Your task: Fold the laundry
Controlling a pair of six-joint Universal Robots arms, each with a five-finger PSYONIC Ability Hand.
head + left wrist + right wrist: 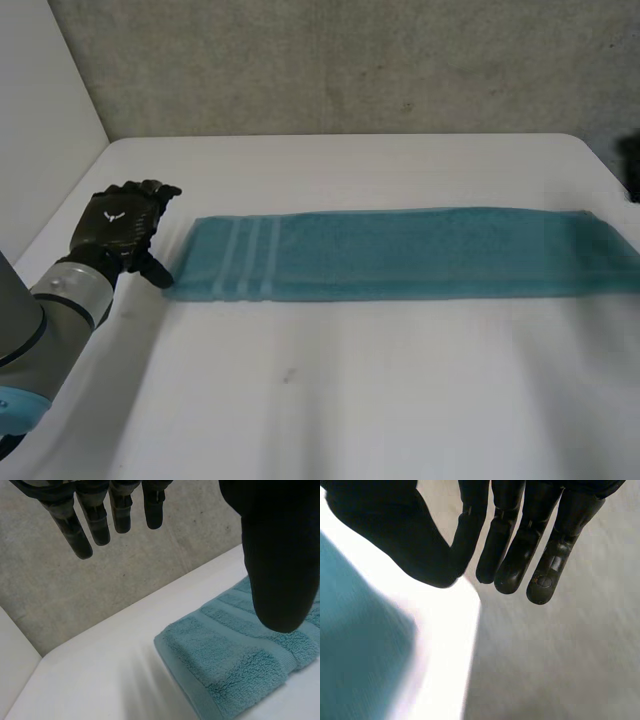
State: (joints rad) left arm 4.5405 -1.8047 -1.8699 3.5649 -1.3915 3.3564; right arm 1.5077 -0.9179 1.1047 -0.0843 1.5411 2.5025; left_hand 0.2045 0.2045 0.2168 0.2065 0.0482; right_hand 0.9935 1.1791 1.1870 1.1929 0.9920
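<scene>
Nearest to us the worktop point(340, 400) lies bare, with the left arm point(45, 325) coming in over its near corner. Just beyond, the left hand point(122, 226) sits at the striped end of the towel point(400, 255). Its fingers are straight, spread and holding nothing. Its thumb hangs by the near corner of that end, and we cannot tell whether it touches the cloth.

The towel is a teal one, lying flat across the middle of the worktop as one long narrow band, with three pale stripes point(250, 258) near the left hand. In the left wrist view its end shows as a thick, doubled pad with a rounded edge. From that we judge the lengthwise folding done — the cloth is down to a strip and its long edges look fairly even.

At the far end of the band the right hand point(512, 555) hovers above the worktop's edge. Its fingers are straight, close together and empty, and the teal of the towel lies just beside its thumb. Behind everything stands the grey wall point(350, 60).

What is left, as we read it, is the crosswise work — bringing one short end over to the other, perhaps more than once, to make a compact stack. Neither hand has a hold on the cloth, so that step is not yet begun.
</scene>
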